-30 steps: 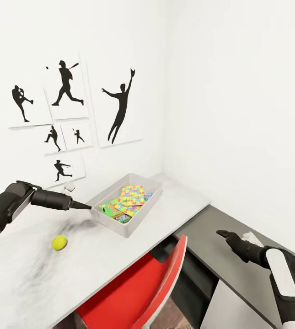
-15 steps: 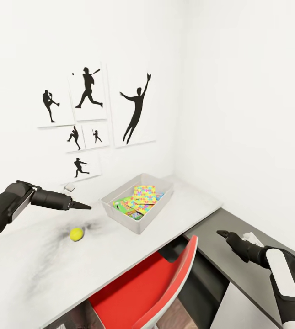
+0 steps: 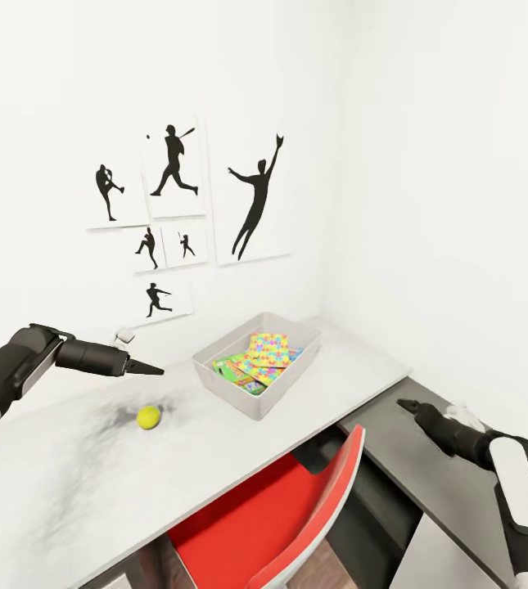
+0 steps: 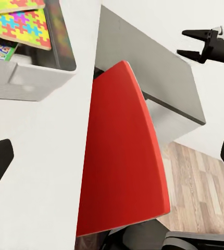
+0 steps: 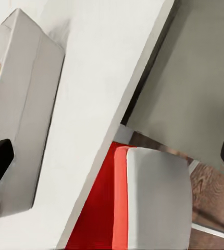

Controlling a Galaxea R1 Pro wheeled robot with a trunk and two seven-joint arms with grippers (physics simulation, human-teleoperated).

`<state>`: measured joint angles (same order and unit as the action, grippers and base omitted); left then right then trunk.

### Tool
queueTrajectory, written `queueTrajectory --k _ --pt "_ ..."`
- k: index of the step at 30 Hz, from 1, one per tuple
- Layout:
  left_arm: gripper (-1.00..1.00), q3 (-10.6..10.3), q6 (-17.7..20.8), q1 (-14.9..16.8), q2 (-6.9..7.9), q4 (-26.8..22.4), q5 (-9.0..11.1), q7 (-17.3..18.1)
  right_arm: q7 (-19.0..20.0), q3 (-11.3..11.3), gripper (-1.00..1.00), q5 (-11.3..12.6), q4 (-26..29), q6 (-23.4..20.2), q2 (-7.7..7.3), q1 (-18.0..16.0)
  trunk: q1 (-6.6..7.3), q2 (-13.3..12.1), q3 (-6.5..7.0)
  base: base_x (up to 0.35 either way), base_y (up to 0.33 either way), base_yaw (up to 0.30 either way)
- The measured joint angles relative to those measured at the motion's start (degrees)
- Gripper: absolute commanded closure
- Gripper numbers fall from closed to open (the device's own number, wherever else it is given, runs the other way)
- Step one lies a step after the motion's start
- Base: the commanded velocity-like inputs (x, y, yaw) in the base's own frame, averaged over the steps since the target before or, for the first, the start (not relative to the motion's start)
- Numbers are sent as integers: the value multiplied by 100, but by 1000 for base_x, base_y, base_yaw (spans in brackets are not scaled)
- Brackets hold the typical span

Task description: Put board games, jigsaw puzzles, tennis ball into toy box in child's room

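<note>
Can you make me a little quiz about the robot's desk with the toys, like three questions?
1. True or false: the tennis ball already lies inside the toy box.
2. What colourful flat thing lies on top inside the toy box: a jigsaw puzzle, a sock, or a spoon?
3. Which gripper is nearer the ball, the left gripper or the right gripper?

Key: 1. False, it sits on the white table. 2. A jigsaw puzzle. 3. The left gripper.
</note>
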<state>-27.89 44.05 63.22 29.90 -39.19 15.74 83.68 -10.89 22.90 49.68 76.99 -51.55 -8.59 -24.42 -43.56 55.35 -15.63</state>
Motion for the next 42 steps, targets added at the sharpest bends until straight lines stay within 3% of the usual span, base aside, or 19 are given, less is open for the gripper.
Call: queueTrajectory --k 4,9,15,23,29,42 --pt "-100 -3 0 0 0 0 1 0 -40 40 -100 -13 298 -174 -72 -103 0 0 0 0 0 3" --pt "-100 0 0 0 5 0 0 0 -228 55 -100 -32 431 -505 -154 -526 0 0 1 0 0 0" --pt "-100 22 0 -1 1 1 0 0 -823 8 -100 -16 412 -780 -176 -1253 0 -1 1 0 0 0" --pt "-100 27 0 -1 6 0 -6 3 -1313 -171 -100 -13 288 -826 -171 -1755 0 0 1 0 0 0" --pt "-100 36 0 -2 8 0 -8 6 -1506 -369 -100 0 472 -802 -94 -1794 0 0 1 -6 0 0" --pt "-100 40 0 -3 10 0 -8 9 -1517 -437 -100 -40 588 -785 -74 -1739 -3 0 1 -188 0 25"
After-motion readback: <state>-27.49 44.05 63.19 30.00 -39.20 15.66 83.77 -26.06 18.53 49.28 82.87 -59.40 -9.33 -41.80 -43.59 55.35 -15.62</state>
